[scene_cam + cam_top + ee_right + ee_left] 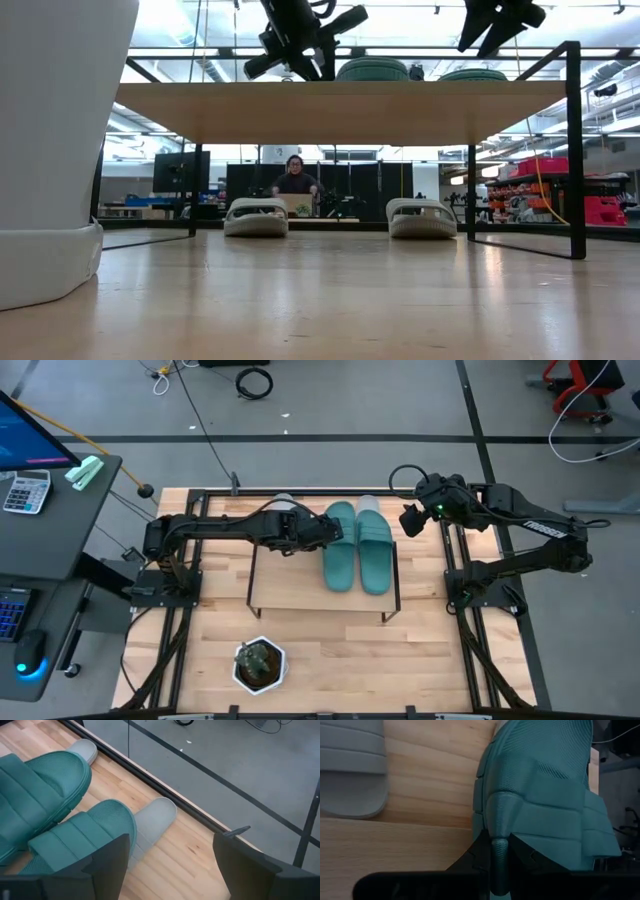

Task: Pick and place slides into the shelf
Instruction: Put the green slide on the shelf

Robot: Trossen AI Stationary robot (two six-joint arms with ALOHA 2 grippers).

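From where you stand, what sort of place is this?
Probably a robotics lab or workshop: the wooden table sits in a metal frame, cables trail over a bare grey floor, and a desk with a calculator stands beside it.

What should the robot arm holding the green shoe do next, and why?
Probably open its fingers and back away. The left gripper is shut on the edge of one teal slide, which already lies flat on the shelf beside its partner. The right gripper hangs open nearby.

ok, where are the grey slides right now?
Both grey slides sit on the tabletop under the shelf, toward its far edge; in the high view one tip pokes out behind the shelf's left half, the other behind the teal slides, which lie on the shelf's right half.
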